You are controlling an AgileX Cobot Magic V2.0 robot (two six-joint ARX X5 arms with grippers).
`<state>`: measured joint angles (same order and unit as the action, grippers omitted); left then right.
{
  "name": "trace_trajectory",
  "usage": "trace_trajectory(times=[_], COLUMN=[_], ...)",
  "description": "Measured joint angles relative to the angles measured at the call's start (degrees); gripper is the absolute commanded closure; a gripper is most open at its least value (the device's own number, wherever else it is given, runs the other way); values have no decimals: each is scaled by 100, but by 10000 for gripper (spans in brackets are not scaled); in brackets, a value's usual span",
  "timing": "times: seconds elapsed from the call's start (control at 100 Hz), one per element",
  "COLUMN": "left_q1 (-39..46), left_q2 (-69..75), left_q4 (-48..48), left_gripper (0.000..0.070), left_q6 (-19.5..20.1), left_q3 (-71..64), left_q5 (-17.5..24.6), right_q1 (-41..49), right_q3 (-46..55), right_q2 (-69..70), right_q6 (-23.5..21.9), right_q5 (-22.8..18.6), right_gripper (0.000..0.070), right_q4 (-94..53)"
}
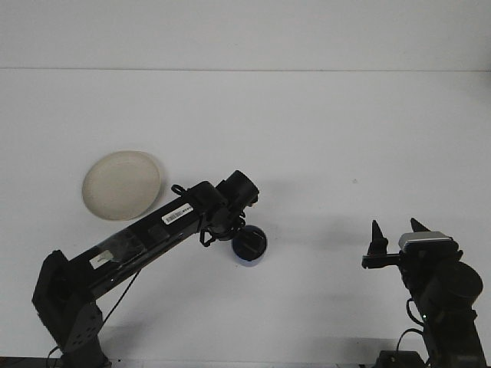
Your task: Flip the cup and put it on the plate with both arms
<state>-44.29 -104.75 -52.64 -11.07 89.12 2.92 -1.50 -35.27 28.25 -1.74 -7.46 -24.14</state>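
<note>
Front view: my left tool (247, 239) sits over the blue cup (251, 245) mid-bench, grip hidden, so I cannot tell if it holds. An off-centre pinch could tip the cup away from the plate (122, 185) near the left edge; my right tool (394, 239) waits released.

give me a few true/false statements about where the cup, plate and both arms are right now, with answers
1. The blue cup sits on the plate. False: it stands on the white table, apart from the plate, to its right.
2. The left arm reaches out to the cup, its end over the cup. True.
3. The right gripper has its jaws open and holds nothing. True.
4. The right gripper is touching the cup. False: it is well off to the right, with bare table between them.
5. The plate has nothing on it. True.
6. The plate lies to the right of the cup. False: it lies to the cup's left and farther back.
</note>
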Motion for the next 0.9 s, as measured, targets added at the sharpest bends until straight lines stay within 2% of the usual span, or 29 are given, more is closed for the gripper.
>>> trace_trajectory(times=[0.14, 0.18, 0.25, 0.59, 0.9], left_q1=[0, 0, 0, 2, 527], left_q2=[-42, -42, -42, -59, 131], left_q4=[2, 2, 7, -232, -1043], left_gripper=[555, 624, 697, 695, 695], left_q6=[52, 68, 101, 308, 640], left_q3=[0, 0, 0, 96, 813], left_q5=[0, 0, 0, -15, -662], right_q1=[0, 0, 0, 0, 0], right_q3=[0, 0, 0, 0, 0], right_q2=[0, 0, 0, 0, 0], right_q6=[0, 2, 0, 0, 0], right_q5=[0, 0, 0, -2, 0], right_gripper=[161, 161, 161, 161, 161], right_q4=[0, 0, 0, 0, 0])
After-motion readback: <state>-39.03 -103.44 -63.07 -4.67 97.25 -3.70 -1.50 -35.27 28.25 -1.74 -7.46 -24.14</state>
